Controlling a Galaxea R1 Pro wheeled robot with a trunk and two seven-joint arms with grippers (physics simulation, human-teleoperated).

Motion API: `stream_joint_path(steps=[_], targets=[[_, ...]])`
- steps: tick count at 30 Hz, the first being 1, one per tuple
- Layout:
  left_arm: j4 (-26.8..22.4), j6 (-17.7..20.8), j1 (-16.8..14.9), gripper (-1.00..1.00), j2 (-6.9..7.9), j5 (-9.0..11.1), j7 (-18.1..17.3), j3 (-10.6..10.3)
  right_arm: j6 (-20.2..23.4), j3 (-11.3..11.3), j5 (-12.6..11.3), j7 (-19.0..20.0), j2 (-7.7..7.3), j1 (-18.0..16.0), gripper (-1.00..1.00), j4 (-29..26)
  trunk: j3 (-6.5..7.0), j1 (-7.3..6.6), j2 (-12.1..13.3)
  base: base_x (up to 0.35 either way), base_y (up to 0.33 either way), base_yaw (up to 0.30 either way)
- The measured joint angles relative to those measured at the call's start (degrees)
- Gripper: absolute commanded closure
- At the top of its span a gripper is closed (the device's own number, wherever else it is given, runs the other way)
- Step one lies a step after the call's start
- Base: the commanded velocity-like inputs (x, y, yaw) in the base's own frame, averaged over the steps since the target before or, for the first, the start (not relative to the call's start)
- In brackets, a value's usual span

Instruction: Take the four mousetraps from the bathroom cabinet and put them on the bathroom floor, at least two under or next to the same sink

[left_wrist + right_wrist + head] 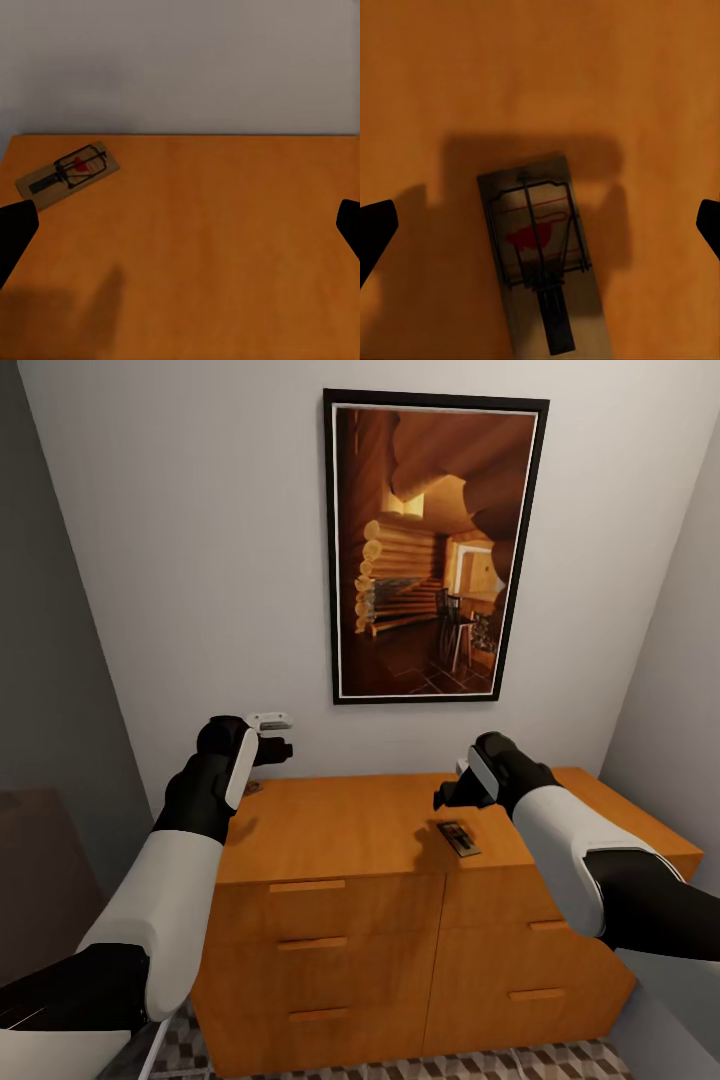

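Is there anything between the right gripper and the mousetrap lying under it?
No. In the right wrist view the mousetrap lies on the bare cabinet top, with only shadow around it and the open right gripper above.

A home room: wooden cabinet (400,900), framed cabin picture (435,545), patterned floor tiles (560,1063).

1. Head view: even, soft indoor light; pale wall (200,560) bright, left side wall darker grey. No glare.
2. Straight lines lean outward toward the frame edges: wide-angle distortion.
3. Cabinet (350,830) top: soft dark shadow under the right arm, beside the mousetrap (459,838).
4. Left wrist view: slightly soft rendering; faint blurred shadow patch on the wood in the near corner.
5. Right wrist view: dimmest picture. Broad soft-edged shadow covers the mousetrap (544,259); surrounding wood warmer, brighter.
6. Low resolution throughout; fine detail smeared.
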Motion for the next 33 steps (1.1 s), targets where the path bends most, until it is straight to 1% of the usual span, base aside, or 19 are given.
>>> stream_joint_path(steps=[10, 33], targets=[[-0.1, 0.0, 0.0, -1.00, 0.00, 0.0, 0.0, 0.0, 0.0, 0.0, 0.5, 0.0, -0.01, 0.0, -1.00, 4.2, 0.00, 0.00, 0.0, 0.000, 0.000, 0.000], [-0.1, 0.0, 0.0, -1.00, 0.00, 0.0, 0.0, 0.0, 0.0, 0.1, 0.7, 0.0, 0.05, 0.0, -1.00, 8.1, 0.00, 0.00, 0.0, 0.000, 0.000, 0.000]])
